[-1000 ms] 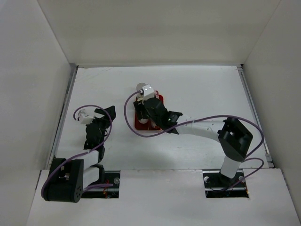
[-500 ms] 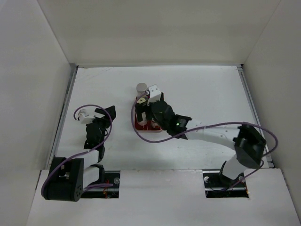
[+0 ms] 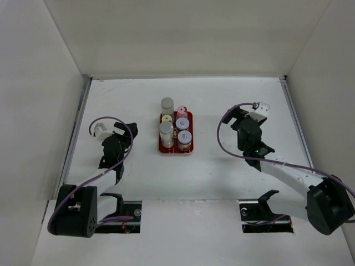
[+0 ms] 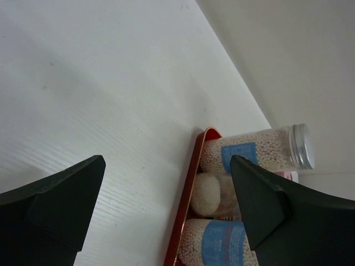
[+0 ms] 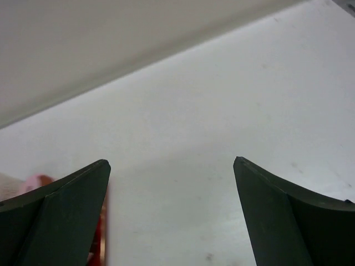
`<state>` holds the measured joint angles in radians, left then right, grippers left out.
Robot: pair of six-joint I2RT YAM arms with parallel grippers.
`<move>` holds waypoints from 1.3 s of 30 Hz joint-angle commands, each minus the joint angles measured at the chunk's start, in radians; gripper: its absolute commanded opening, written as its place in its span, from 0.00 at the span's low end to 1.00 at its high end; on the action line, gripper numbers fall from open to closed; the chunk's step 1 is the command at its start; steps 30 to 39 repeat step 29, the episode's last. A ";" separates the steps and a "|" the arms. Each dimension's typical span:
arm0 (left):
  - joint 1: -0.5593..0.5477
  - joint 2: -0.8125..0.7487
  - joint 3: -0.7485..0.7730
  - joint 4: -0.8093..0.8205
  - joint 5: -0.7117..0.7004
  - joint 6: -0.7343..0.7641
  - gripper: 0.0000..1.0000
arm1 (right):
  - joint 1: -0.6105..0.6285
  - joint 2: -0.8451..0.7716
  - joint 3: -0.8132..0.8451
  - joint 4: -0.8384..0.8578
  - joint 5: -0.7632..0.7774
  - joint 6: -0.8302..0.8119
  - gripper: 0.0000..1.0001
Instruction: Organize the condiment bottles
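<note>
Six condiment bottles stand on the red tray [image 3: 161, 148]. There are two tall silver-lidded ones [image 3: 167, 105] [image 3: 166, 129], a pink-lidded one [image 3: 181, 110], a yellow-green one [image 3: 166, 118] and two purplish-white ones [image 3: 182, 123] [image 3: 184, 137]. My left gripper [image 3: 128, 133] is open to the left of the tray, holding nothing. In the left wrist view the left gripper [image 4: 166, 160] faces the tray rim [image 4: 186, 205] and a silver-lidded bottle [image 4: 260, 149]. My right gripper [image 3: 238, 115] is open well to the right of the tray; the right gripper [image 5: 171, 162] frames bare table.
White walls enclose the table on the left, back and right. A sliver of the tray [image 5: 99, 238] shows at the lower left of the right wrist view. Purple cables loop over both arms.
My right arm has pulled back from over the tray to the right side of the table, its jaws opening wide. The bottles it covered now show. The left arm barely shifted.
</note>
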<state>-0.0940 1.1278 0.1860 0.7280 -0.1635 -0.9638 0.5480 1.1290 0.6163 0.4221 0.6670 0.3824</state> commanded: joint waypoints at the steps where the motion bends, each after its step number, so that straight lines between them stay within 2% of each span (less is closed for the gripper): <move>1: -0.009 -0.002 0.066 -0.100 -0.031 0.040 1.00 | -0.050 0.021 -0.035 0.035 0.013 0.145 1.00; 7: 0.001 0.035 0.089 -0.119 -0.019 0.050 1.00 | -0.066 0.116 -0.036 0.047 0.003 0.165 1.00; 19: -0.006 0.093 0.107 -0.111 0.004 0.039 1.00 | -0.059 0.195 -0.013 0.047 -0.017 0.164 1.00; 27: -0.003 0.115 0.112 -0.087 0.050 0.028 1.00 | -0.059 0.196 -0.009 0.050 -0.026 0.154 1.00; 39: -0.002 0.106 0.104 -0.085 0.042 0.030 1.00 | -0.059 0.198 -0.007 0.052 -0.026 0.153 1.00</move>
